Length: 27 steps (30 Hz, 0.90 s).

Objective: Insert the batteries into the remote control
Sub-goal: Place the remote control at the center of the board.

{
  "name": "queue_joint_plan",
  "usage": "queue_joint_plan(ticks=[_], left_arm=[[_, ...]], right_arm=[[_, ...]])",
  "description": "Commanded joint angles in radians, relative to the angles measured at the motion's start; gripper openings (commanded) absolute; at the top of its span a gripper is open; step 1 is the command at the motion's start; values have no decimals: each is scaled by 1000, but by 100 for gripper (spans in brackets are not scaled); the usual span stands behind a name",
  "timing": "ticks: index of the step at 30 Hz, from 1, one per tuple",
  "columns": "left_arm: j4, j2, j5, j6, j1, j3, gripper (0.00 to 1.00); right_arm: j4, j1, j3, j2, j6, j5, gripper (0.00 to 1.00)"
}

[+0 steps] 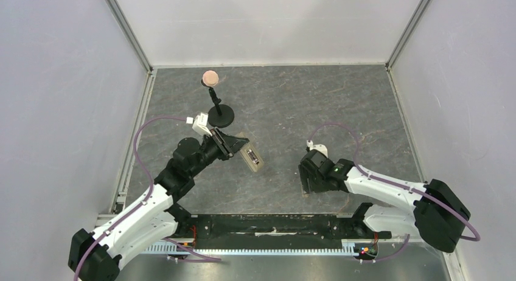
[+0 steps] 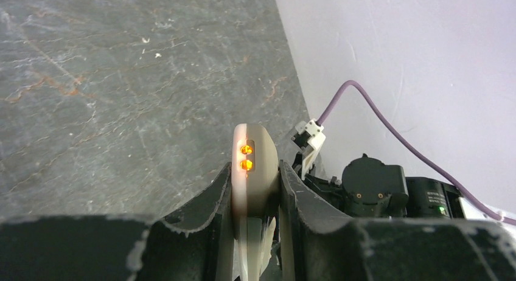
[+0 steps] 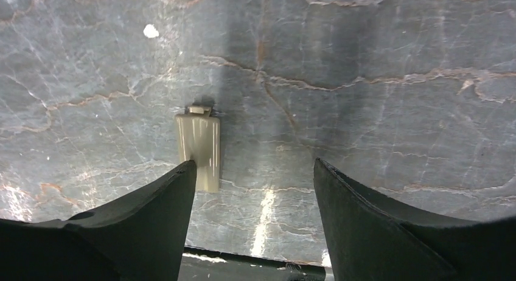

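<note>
My left gripper is shut on the remote control and holds it at the middle left of the table. In the left wrist view the remote stands edge-on between the fingers of that gripper, tan side to the right, with two orange lights glowing at its far end. My right gripper is open and empty, pointing down at the table. In the right wrist view it hovers just right of a small flat beige cover piece lying on the table. Batteries can be made out in the remote in the top external view.
A black stand with a pinkish disc on top stands behind the left gripper. White walls enclose the table on three sides. The right arm shows beyond the remote in the left wrist view.
</note>
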Motion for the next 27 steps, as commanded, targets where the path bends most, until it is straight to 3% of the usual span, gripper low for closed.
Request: queue_joint_plan(ticks=[1,19,27], left_arm=[[-16,-16,-39,39,4,-3,2],[25,-6,-12,37,11,-52,2],[355,-13,-105,-113,12,-276,2]], right_arm=[[40,46,4,21,3,47,72],[70,105,59,0,107,102,68],[90,104,96,26,173,143,70]])
